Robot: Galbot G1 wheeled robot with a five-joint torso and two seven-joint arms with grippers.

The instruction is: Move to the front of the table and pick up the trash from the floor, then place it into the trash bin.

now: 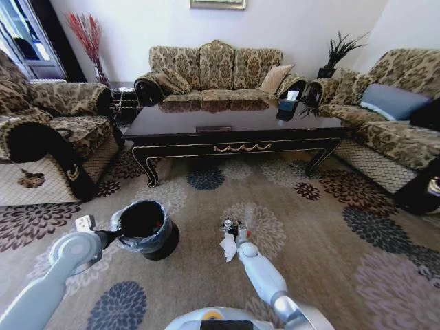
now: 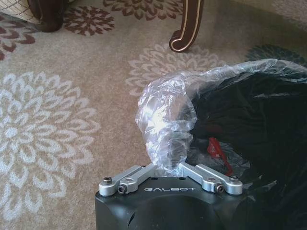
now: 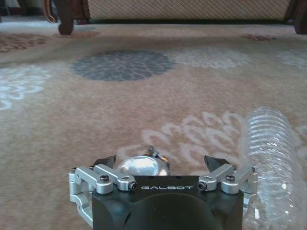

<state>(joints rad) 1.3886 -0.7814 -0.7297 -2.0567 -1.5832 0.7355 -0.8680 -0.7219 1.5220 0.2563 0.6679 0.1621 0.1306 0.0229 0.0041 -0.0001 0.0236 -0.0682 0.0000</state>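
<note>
From the head camera the right gripper (image 1: 232, 232) sat low on the carpet (image 1: 309, 227) among the trash (image 1: 229, 245), before the table (image 1: 227, 127). Its wrist camera showed jaws apart around a shiny round bit (image 3: 143, 166), bottle (image 3: 268, 158) beside. The left gripper (image 2: 165, 167) pinched the bin (image 1: 144, 228) liner (image 2: 165, 120).

A floral-patterned carpet (image 1: 323, 227) covers the floor. Near left on it stands the trash bin (image 1: 144, 230); just right lie crumpled white paper (image 1: 228, 246), a shiny round bit (image 3: 142, 165) and a clear plastic bottle (image 3: 268, 158). Farther off stands the table (image 1: 234, 130).
</note>
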